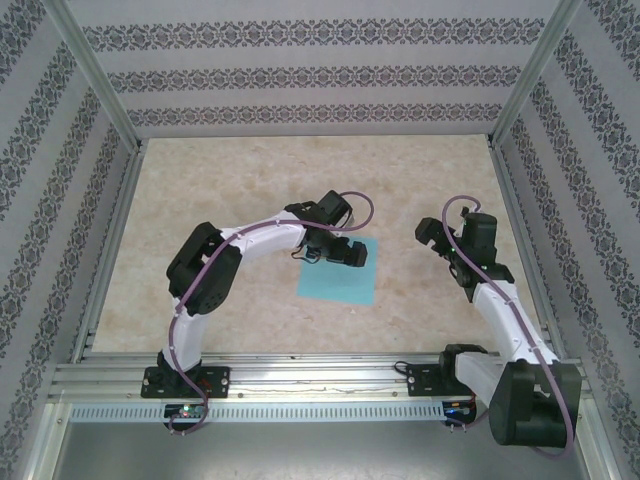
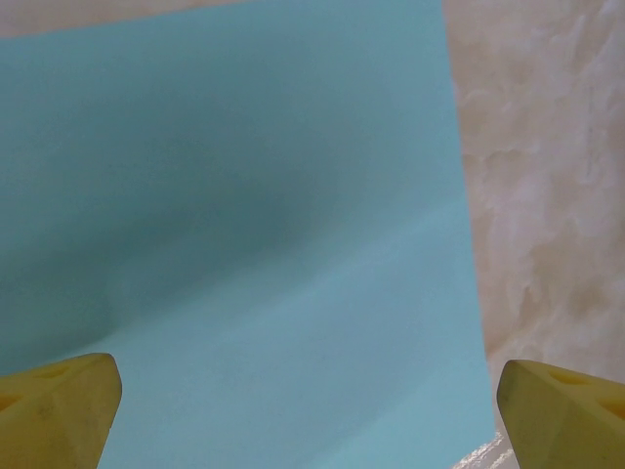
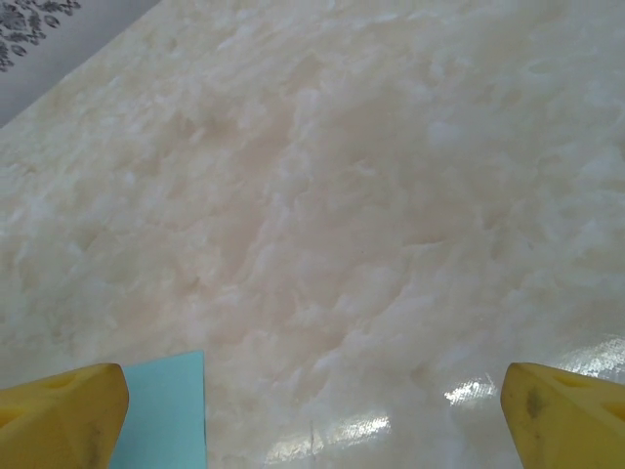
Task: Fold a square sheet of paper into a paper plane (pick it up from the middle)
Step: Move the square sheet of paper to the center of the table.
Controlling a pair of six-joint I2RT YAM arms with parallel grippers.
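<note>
The square sheet of paper (image 1: 340,278) is turquoise-blue and lies flat on the marble table, near the middle. My left gripper (image 1: 340,252) hovers over the sheet's far edge with its jaws wide apart. In the left wrist view the paper (image 2: 244,215) spreads under the open left gripper (image 2: 308,410), whose yellow fingertips (image 2: 59,405) hold nothing. My right gripper (image 1: 432,236) stands open to the right of the sheet, apart from it. Its wrist view has a corner of the paper (image 3: 166,410) at the lower left beside the open right gripper (image 3: 312,415).
The beige marble tabletop (image 1: 200,200) is walled by patterned panels (image 1: 300,70) at the back and both sides. Aluminium posts (image 1: 90,75) stand at the rear corners. A metal rail (image 1: 320,375) carries the arm bases along the near edge.
</note>
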